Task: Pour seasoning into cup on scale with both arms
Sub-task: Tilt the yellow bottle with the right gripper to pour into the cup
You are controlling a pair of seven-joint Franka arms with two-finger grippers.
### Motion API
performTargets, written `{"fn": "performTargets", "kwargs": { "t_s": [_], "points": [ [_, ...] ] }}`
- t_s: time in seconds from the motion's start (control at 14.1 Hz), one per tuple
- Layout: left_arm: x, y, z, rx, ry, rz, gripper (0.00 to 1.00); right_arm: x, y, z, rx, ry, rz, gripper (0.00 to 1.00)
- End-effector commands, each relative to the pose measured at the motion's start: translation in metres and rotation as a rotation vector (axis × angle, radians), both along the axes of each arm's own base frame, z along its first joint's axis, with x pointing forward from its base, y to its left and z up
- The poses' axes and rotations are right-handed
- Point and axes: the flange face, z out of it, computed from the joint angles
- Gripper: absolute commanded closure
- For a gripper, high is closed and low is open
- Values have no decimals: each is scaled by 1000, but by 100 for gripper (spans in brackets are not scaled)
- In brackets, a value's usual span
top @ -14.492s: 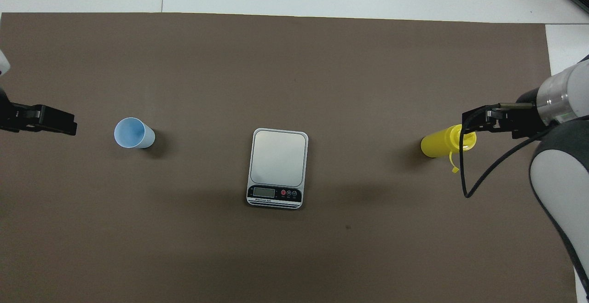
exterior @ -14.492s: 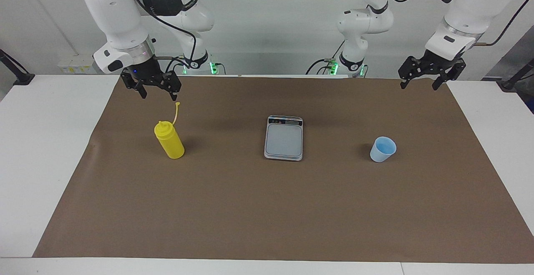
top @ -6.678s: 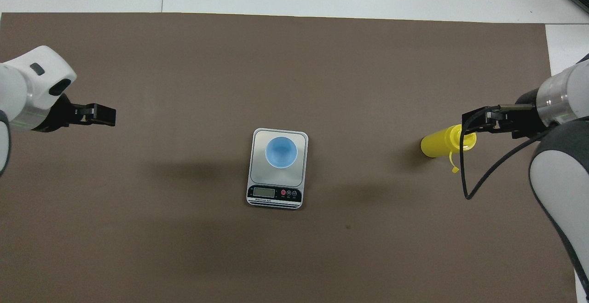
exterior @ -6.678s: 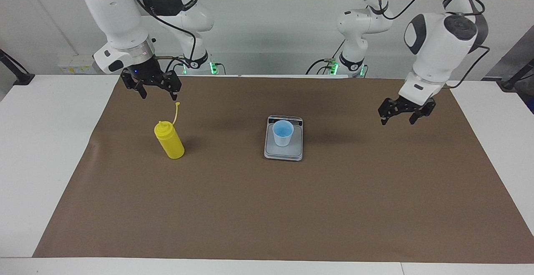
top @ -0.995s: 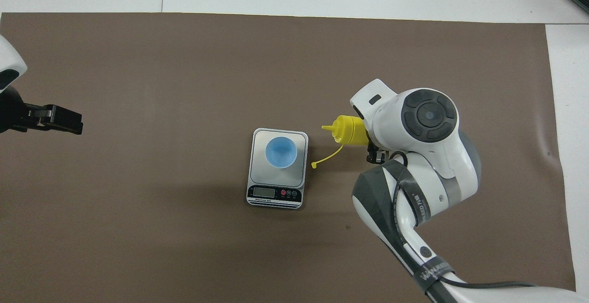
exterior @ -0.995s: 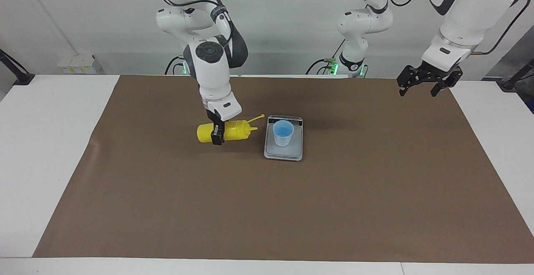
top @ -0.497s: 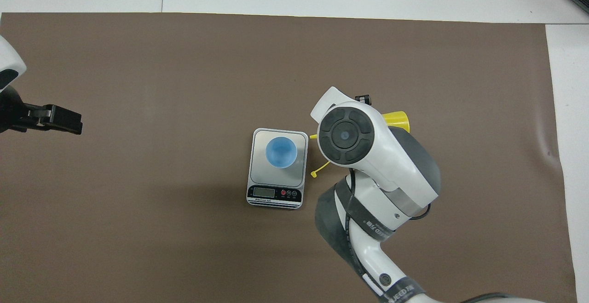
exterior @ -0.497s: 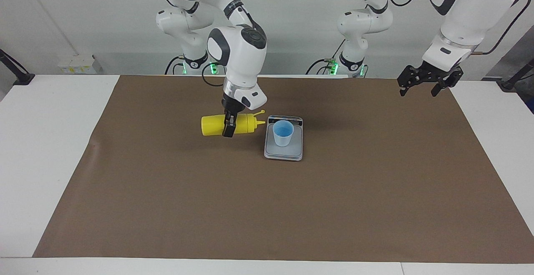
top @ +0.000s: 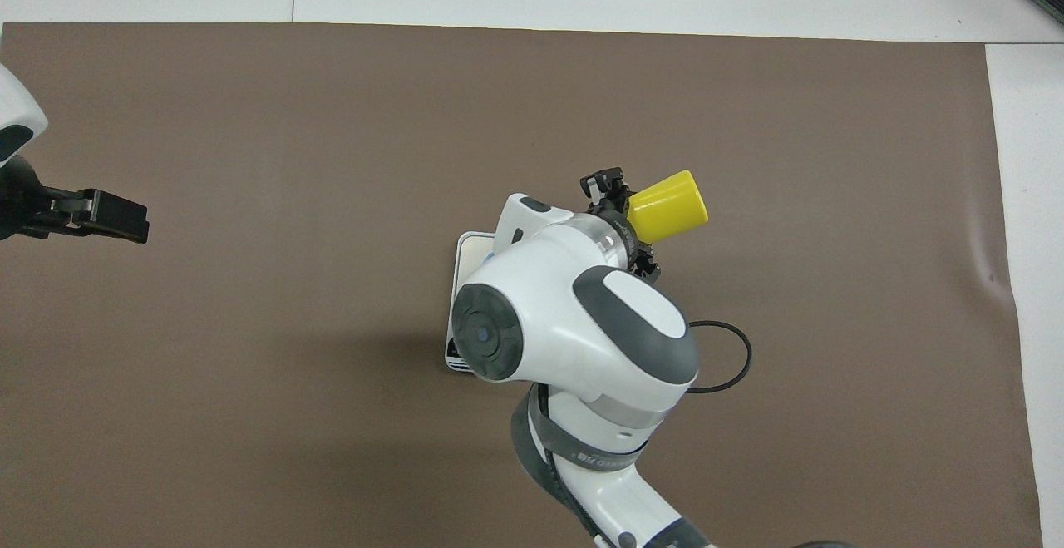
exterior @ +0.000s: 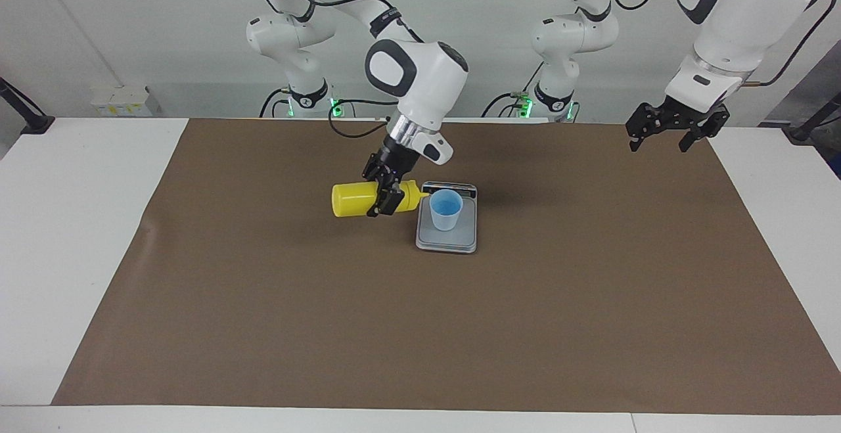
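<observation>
My right gripper (exterior: 384, 199) is shut on the yellow seasoning bottle (exterior: 355, 199) and holds it on its side in the air, just beside the scale toward the right arm's end. The nozzle end points at the pale blue cup (exterior: 446, 209), close to its rim. The cup stands upright on the silver-grey scale (exterior: 448, 239). In the overhead view the right arm covers the cup and most of the scale (top: 464, 250); the bottle's base (top: 669, 205) sticks out past the right gripper (top: 625, 226). My left gripper (exterior: 660, 144) is open and empty, and waits over the mat's edge (top: 125, 222).
A brown mat (exterior: 263, 328) covers most of the white table (exterior: 72, 236). The right arm's black cable (top: 731, 361) loops out beside its wrist.
My right arm has swung over the scale and carried the bottle, still on its side, closer to the cup. The left arm has not moved.
</observation>
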Motion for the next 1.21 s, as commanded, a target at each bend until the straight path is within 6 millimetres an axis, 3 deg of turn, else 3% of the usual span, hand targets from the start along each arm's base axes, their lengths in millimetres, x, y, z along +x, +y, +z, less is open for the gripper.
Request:
{"fn": "performTargets", "kwargs": {
  "t_s": [0.0,0.14,0.28,0.57,0.85,1.14],
  "points": [
    [-8,2,1,-7,7,0,0,-2,20,-5,-93,-90,38,100],
    [-8,2,1,-7,7,0,0,-21,45,-13,-149,-202,58,100],
    [-8,2,1,-7,7,0,0,-25,52,-20,-186,-231,103,100],
    [-8,2,1,-7,7,0,0,-35,56,-27,-269,-343,231,100],
    [-8,2,1,-7,7,0,0,-55,57,-39,-290,-334,279,100],
    [-8,2,1,-7,7,0,0,-56,57,-38,-293,-345,292,100]
  ]
}}
